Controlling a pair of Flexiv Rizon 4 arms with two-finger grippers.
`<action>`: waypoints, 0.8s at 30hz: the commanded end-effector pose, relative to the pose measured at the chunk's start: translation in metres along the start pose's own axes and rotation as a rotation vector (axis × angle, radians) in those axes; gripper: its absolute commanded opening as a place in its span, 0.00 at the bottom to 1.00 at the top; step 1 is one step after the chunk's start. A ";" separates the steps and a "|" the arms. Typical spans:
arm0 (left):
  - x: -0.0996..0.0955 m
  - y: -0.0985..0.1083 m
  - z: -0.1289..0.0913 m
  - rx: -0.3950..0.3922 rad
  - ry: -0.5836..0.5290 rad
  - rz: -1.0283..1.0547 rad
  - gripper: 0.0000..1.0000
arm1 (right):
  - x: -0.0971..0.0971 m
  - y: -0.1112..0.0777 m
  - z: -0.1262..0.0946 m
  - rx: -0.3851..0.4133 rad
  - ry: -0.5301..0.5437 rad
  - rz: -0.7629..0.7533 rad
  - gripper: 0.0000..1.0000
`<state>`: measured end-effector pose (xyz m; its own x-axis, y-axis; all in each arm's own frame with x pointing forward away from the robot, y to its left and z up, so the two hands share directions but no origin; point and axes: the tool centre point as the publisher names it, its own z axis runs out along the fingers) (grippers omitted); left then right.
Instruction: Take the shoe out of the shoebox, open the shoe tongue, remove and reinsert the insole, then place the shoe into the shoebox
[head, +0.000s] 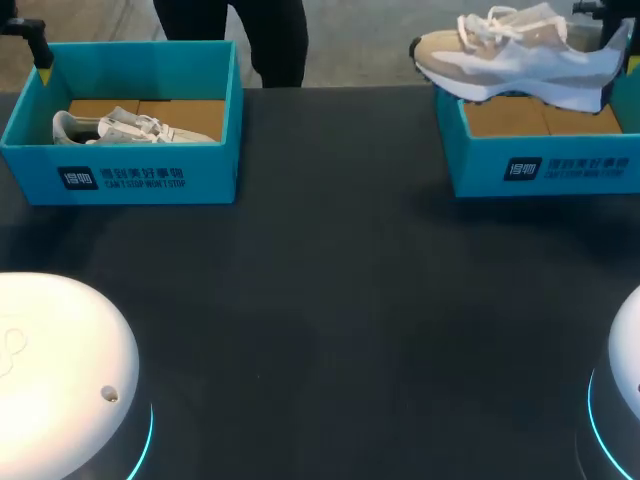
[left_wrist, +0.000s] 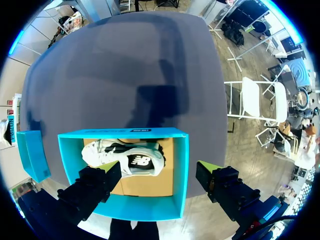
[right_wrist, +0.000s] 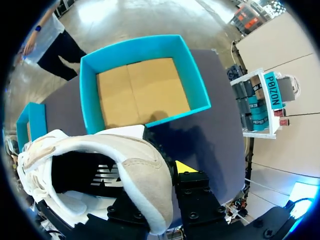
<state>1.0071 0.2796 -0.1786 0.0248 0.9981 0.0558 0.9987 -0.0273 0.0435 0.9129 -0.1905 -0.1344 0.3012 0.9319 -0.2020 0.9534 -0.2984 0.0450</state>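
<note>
The right end effector (right_wrist: 159, 192) is closed on the beige shoe (head: 520, 55), with the shoe's heel between its fingers. It holds the shoe in the air just above the right shoebox (head: 545, 165). The left end effector (left_wrist: 157, 184) is open, its fingers spread above the left shoebox (head: 130, 175), where a white shoe (head: 130, 128) lies on its side below them. Both boxes stand on the dark surface (head: 340, 300).

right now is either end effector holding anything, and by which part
The right end effector holds the beige shoe by the heel, at the back of its opening; the left end effector holds nothing.
</note>
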 end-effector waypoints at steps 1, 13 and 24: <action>0.000 -0.001 0.000 -0.002 0.001 0.001 1.00 | -0.004 -0.013 0.000 -0.135 0.010 0.001 0.00; 0.000 -0.001 0.000 -0.002 0.001 0.001 1.00 | -0.002 -0.014 -0.005 -0.154 0.023 0.002 0.00; 0.000 -0.001 0.000 -0.002 0.001 0.001 1.00 | 0.043 -0.097 0.029 -0.123 -0.002 0.000 0.00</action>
<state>1.0071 0.2796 -0.1785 0.0248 0.9981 0.0558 0.9987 -0.0273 0.0436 0.8492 -0.1365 -0.1618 0.2972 0.9325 -0.2049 0.9533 -0.2778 0.1186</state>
